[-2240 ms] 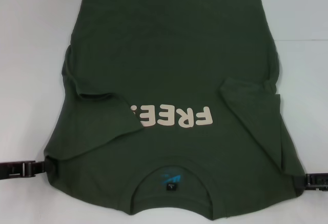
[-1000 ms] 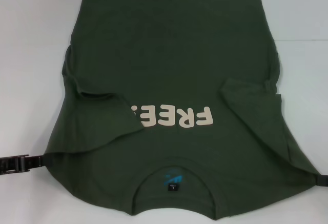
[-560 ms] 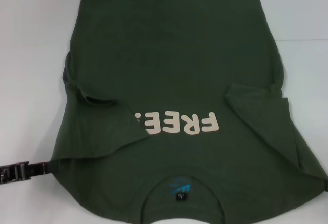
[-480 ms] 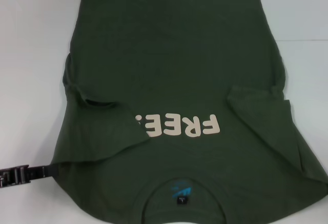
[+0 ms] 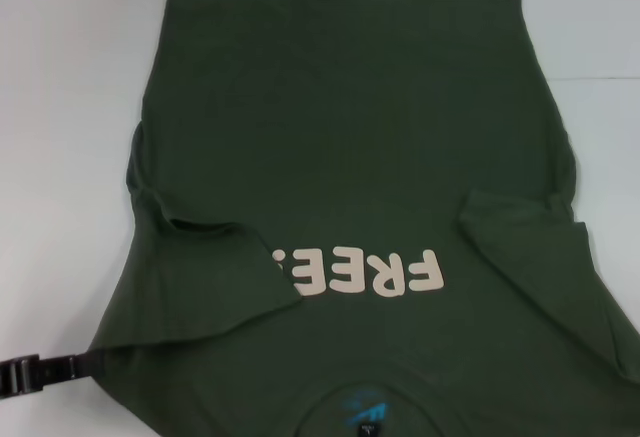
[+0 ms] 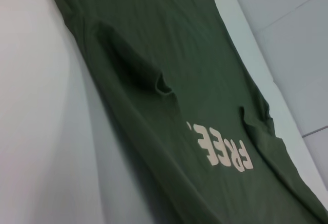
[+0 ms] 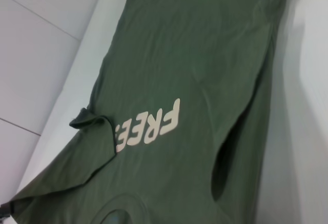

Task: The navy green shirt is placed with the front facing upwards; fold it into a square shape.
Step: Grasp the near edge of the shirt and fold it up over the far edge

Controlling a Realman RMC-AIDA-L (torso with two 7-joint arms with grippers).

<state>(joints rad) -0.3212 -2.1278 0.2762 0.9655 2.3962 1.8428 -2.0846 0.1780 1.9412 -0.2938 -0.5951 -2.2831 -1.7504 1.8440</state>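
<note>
Shirt [image 5: 350, 127] nearer now, "FREE" [image 5: 365, 275] lower; left gripper [image 5: 85, 365] clamped on its shoulder edge.

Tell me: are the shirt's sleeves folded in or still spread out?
Folded in. Both sleeves lie over the front of the navy green shirt, the left one covering the edge of the FREE lettering. The body is still spread flat.

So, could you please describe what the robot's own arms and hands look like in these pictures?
Only the left hand shows, in the head view at the lower left by the navy green shirt: a slim, dark, nearly black metal piece made of blocky segments with a rounded tip. No cables or markings can be made out. The right hand is out of view.
</note>
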